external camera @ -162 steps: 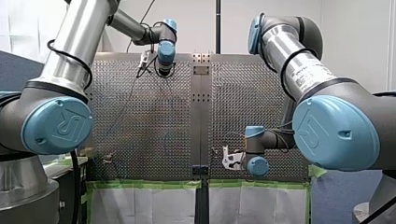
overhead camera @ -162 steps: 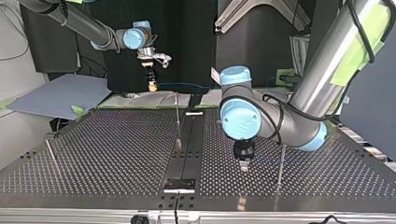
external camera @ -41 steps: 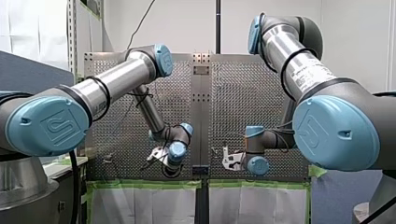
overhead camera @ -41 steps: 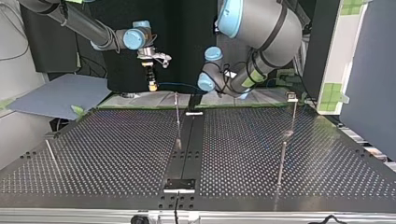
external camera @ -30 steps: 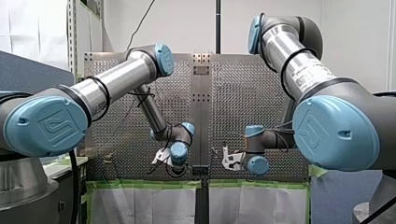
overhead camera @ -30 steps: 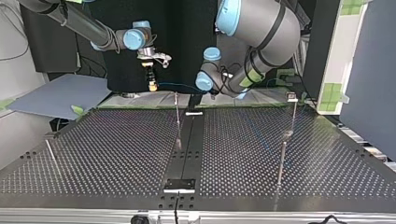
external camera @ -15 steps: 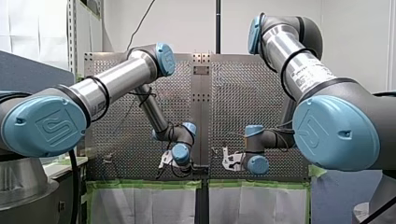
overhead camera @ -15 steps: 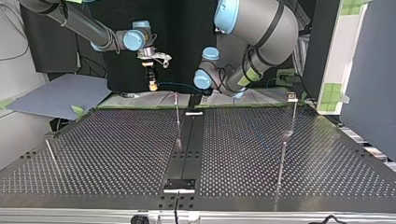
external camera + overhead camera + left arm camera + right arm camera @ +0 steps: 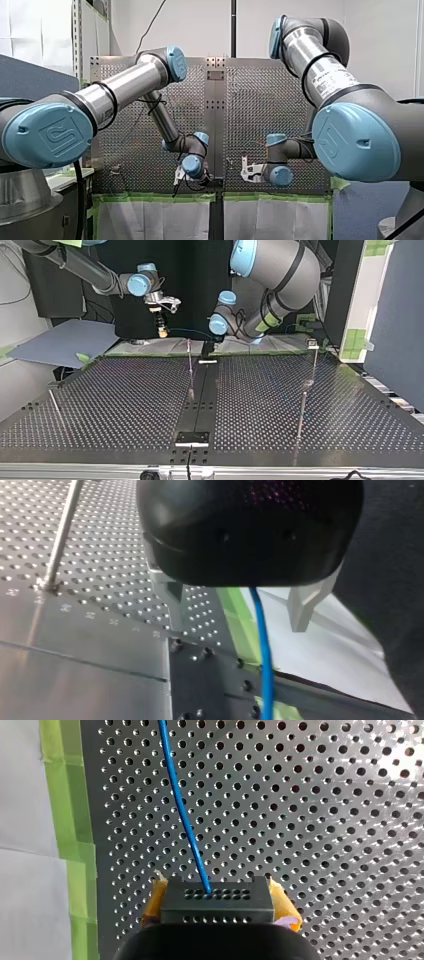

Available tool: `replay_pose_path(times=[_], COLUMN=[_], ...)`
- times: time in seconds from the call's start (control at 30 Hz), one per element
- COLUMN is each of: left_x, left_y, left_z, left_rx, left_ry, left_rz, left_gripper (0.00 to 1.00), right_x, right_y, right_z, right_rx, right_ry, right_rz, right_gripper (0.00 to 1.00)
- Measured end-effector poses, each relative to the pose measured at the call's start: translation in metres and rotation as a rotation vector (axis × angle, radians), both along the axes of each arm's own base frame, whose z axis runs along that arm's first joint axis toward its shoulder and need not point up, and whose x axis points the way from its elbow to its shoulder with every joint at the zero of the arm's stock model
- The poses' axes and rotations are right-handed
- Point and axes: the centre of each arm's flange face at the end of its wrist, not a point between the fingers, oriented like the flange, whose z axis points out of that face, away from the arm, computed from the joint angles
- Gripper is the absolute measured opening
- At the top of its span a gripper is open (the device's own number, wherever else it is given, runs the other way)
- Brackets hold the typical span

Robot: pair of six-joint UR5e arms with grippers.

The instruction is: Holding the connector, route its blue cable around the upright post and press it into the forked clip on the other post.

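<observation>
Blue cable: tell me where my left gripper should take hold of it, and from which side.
Grip the straight stretch of the blue cable running between the left gripper's open fingers, closing across it from both sides. It lies nearer one finger, so centring first would likely help. The connector end is held by the right gripper.

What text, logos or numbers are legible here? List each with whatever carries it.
"UR" logo: moulded on the round blue joint cap of my left arm.
Same logo, only faint: blue joint cap of my right arm.
White label on my right arm's silver tube: too small to read.
</observation>
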Motion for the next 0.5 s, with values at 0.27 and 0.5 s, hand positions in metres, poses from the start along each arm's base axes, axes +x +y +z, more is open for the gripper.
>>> replay_pose_path(times=[0.27, 0.5], left_x=[0.003, 0.003], left_y=[0.0, -0.002], left_z=[-0.001, -0.001], left_rx=[-0.08, -0.134], left_ry=[-0.037, -0.055], left_rz=[0.049, 0.082], left_gripper=[1.0, 1.0], right_x=[-0.009, -0.013], right_y=[-0.003, -0.004], right_z=[-0.003, -0.004], right_rx=[0.039, 0.055], right_ry=[0.003, 0.001], right_rz=[0.035, 0.063], right_gripper=[0.0, 0.0])
